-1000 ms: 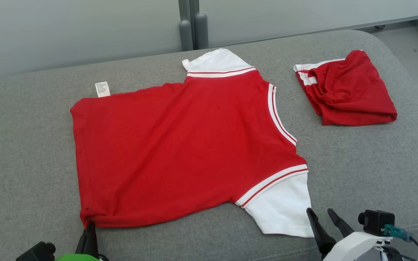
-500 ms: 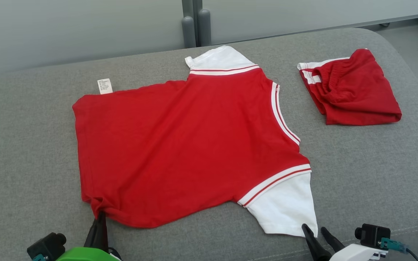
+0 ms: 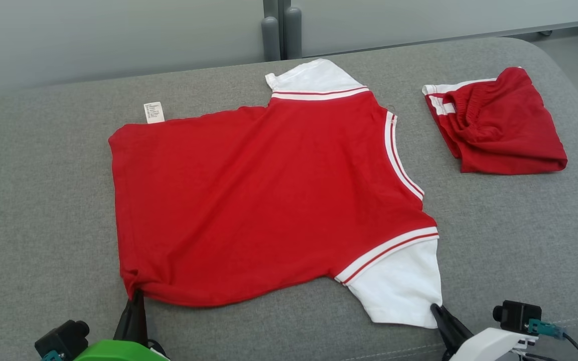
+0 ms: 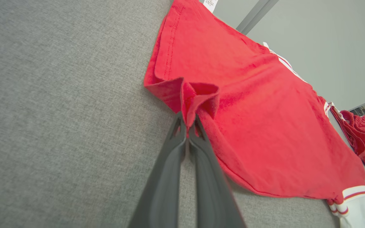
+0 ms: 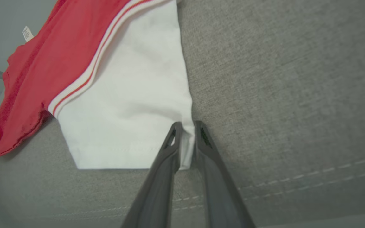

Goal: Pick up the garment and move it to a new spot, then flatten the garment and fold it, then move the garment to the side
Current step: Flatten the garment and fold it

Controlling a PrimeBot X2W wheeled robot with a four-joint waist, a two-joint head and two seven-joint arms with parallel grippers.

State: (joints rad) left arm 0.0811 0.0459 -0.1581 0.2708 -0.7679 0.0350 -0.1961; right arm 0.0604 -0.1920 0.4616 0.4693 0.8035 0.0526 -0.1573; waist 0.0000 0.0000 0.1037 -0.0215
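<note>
The garment (image 3: 259,190) is a red T-shirt with white sleeves, spread flat on the grey cushion (image 3: 43,210). My left gripper (image 3: 136,298) is shut on the shirt's near hem corner, which bunches into a small fold between the fingers in the left wrist view (image 4: 188,122). My right gripper (image 3: 437,308) is at the near white sleeve's outer corner. In the right wrist view (image 5: 187,126) its fingers are still closing on the white fabric (image 5: 131,88), with a small gap.
A second red garment with white stripes (image 3: 499,125) lies folded at the cushion's far right. A white label (image 3: 154,112) sticks out of the shirt's far edge. Two grey posts (image 3: 279,35) stand behind the cushion. The cushion's stitched front edge (image 5: 296,177) runs just below the right gripper.
The right gripper, open with both fingers spread earlier, has moved down to the sleeve corner and is closing on it. The left gripper has kept hold of the hem. The camera has shifted slightly.
</note>
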